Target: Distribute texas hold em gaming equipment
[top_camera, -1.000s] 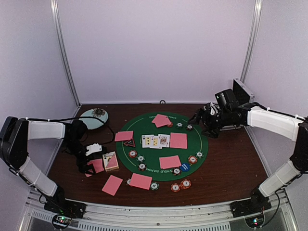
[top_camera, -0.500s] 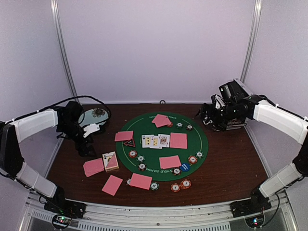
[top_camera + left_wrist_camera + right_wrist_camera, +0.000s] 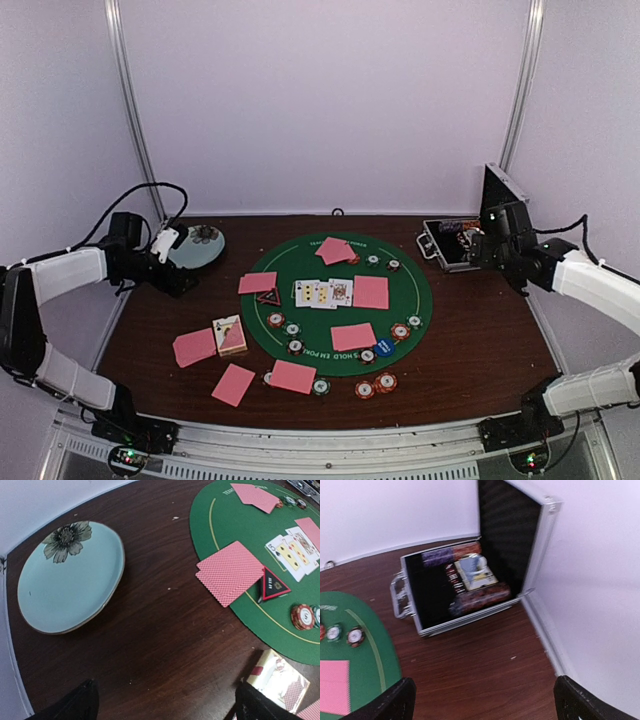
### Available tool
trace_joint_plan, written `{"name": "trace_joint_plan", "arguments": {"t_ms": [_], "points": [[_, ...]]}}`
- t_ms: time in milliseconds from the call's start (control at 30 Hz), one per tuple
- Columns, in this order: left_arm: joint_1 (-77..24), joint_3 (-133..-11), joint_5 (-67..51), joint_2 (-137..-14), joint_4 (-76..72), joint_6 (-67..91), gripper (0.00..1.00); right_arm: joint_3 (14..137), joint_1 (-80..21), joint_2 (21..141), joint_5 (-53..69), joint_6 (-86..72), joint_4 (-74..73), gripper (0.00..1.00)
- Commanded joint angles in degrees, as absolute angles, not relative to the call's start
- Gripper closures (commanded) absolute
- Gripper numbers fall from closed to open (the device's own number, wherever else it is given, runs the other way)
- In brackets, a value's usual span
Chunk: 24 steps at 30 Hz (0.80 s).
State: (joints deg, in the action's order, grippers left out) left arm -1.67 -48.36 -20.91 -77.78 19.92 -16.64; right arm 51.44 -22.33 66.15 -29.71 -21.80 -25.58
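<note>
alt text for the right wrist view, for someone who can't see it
An open silver-black aluminium case sits on a dark wooden table by the white wall, lid upright, with rows of chips inside. At left, a green mat carries two striped chips and a pink card; the open right gripper frames the bottom edge.

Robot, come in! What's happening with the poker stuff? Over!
Left gripper, right gripper open, empty. Cards, chips spread on and around green mat. Case open, far right. Path looks clear.

Your left arm: white shells, black joints, black cable looped above. Your right arm: same build. Left gripper: black fingers. Black bases at near edge, green lights.
</note>
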Motion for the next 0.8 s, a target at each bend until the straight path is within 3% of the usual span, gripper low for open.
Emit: {"name": "trace_joint_plan", "arguments": {"t_ms": [0,167,433,567,767], "points": [[0.31,-41.69,-19.55,-80.35,-2.06,-6.88,0.02,42.97,-19.64,64.14,-49.67,-8.87,-6.99,0.00],[1.22,-36.43,-17.12,-86.13,-14.39,-5.90,0.02,36.55,-12.35,65.13,-46.81,-9.05,0.76,0.00],[1.57,-33.68,-14.03,-88.28,-23.00,-3.92,0.02,18.34,-8.48,69.78,-37.34,-5.04,40.39,0.00],[1.88,-29.98,-12.44,-86.03,-28.59,-2.19,0.03,16.06,-8.36,76.79,-30.85,-0.88,53.69,0.01],[1.94,-25.52,-10.11,-84.71,-35.59,-0.27,0.02,15.82,-8.22,83.82,-20.86,3.95,61.34,0.01]]}}
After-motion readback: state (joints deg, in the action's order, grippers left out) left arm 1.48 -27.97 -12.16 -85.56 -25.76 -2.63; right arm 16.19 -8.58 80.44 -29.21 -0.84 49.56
